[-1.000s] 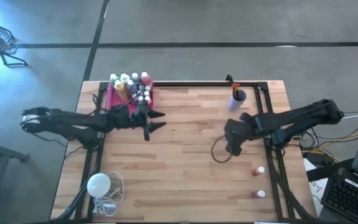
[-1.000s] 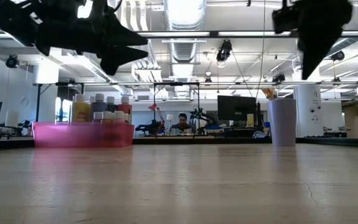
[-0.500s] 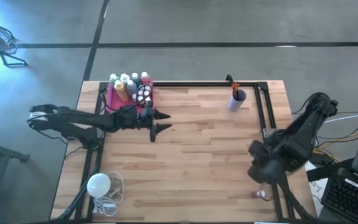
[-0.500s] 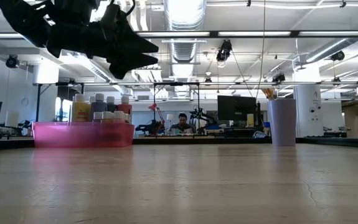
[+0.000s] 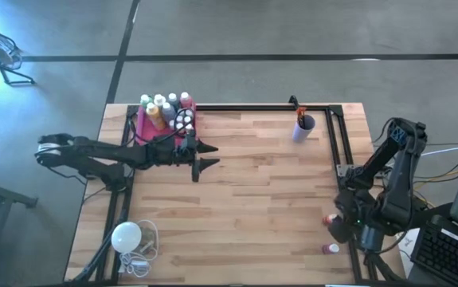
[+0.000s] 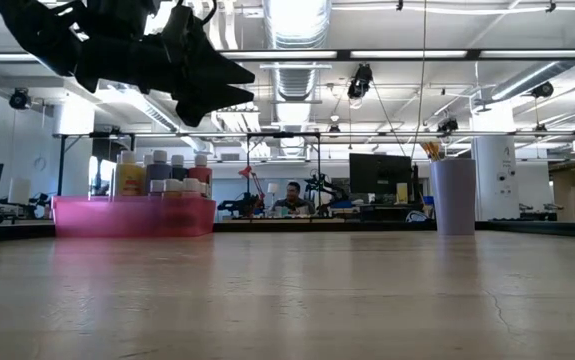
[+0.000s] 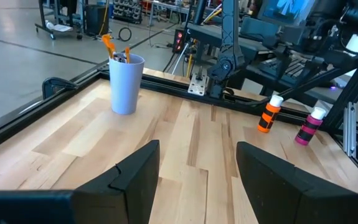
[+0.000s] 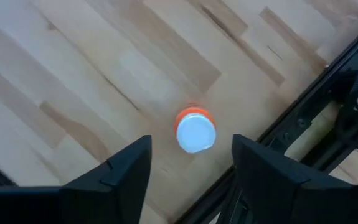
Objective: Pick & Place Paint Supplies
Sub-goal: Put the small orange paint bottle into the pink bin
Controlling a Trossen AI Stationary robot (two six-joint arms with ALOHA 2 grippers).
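Observation:
An orange paint bottle with a white cap (image 8: 195, 130) stands upright on the table near its right edge, seen too in the left wrist view (image 7: 269, 115). My right gripper (image 8: 191, 149) hangs open above it, pointing down, a finger on either side and apart from it (image 5: 338, 227). A pink bottle (image 5: 330, 249) stands nearer the front edge. My left gripper (image 5: 206, 155) is open and level above the table, just right of the pink tray (image 5: 142, 131) filled with bottles (image 5: 169, 108). A light blue cup (image 5: 303, 126) holds brushes.
A white round bulb with a cord (image 5: 127, 237) lies at the near left corner. Black frame rails (image 5: 342, 143) run along the table's right side and far edge, close to the two loose bottles. Bare wood (image 5: 252, 199) fills the middle of the table.
My right gripper has swung from the table's middle toward the right near corner, rolling as it went, and now hangs over the orange bottle. My left gripper has shifted a little toward the table's right and then kept still.

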